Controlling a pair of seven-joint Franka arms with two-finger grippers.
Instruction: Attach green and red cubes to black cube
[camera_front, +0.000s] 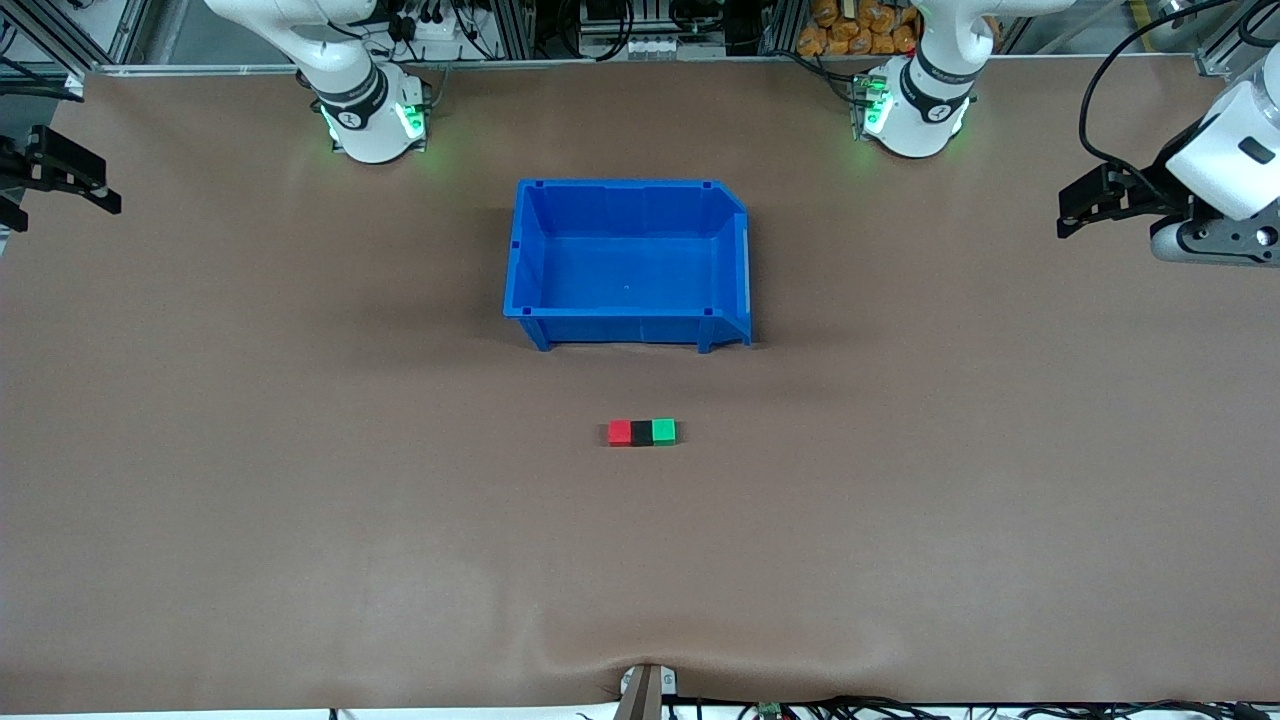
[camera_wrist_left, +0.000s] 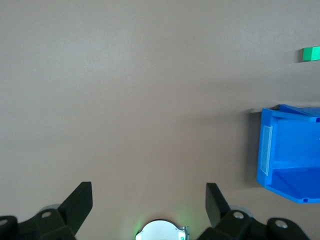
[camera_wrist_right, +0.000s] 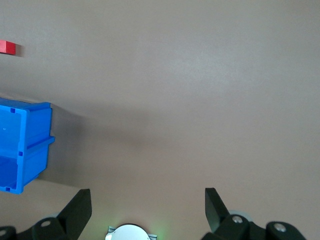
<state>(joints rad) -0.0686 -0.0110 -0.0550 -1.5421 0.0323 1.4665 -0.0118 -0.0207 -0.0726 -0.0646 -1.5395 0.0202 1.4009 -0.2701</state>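
Observation:
A red cube, a black cube and a green cube sit on the table in one touching row, the black one in the middle. The row lies nearer the front camera than the blue bin. My left gripper is open and empty over the table's left-arm end. My right gripper is open and empty over the right-arm end. The left wrist view shows its open gripper and the green cube. The right wrist view shows its open gripper and the red cube.
An empty blue bin stands mid-table between the arm bases and the cubes; it also shows in the left wrist view and the right wrist view. Brown tabletop surrounds the cubes.

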